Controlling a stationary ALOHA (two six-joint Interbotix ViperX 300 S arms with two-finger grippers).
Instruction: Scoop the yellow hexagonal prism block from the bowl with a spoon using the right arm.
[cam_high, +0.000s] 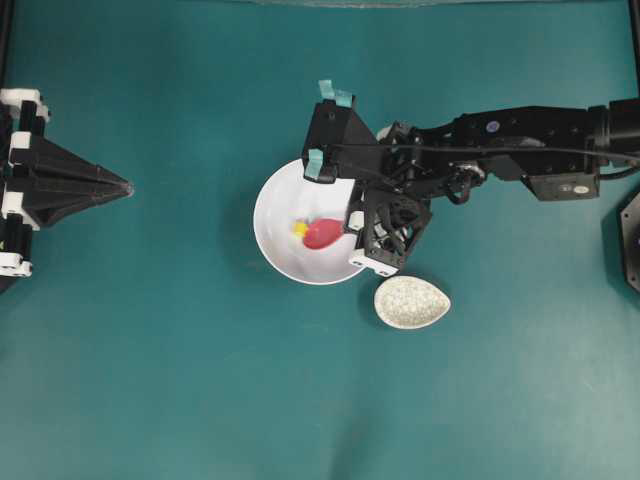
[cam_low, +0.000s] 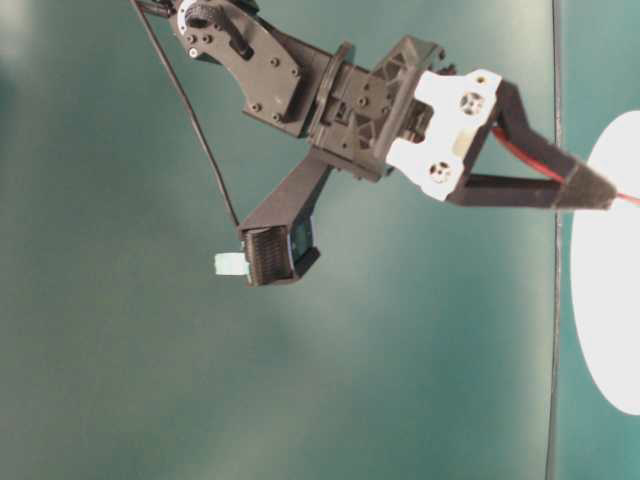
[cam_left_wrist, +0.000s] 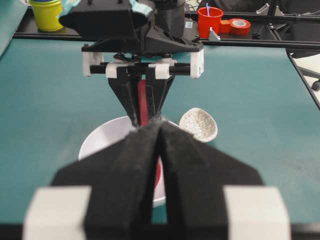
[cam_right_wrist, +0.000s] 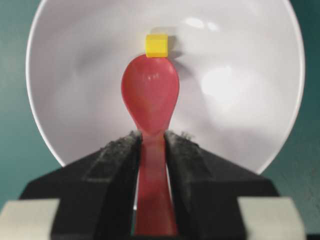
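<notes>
Yellow marks the target: the yellow hexagonal prism block (cam_right_wrist: 156, 45) sits inside the bowl (cam_right_wrist: 250, 125), touching the tip of the spoon (cam_right_wrist: 150, 95). The right gripper (cam_right_wrist: 150, 145) pinches the spoon's handle between its jaws, scoop pointed at the block. The left gripper (cam_left_wrist: 161, 131) rests well apart at the table's edge, jaws pressed together. Risk, as a judgement: the block is tiny and the bowl glossy, so a flat push may simply slide it ahead up the far wall rather than onto the scoop; the pinched handle could also twist.
</notes>
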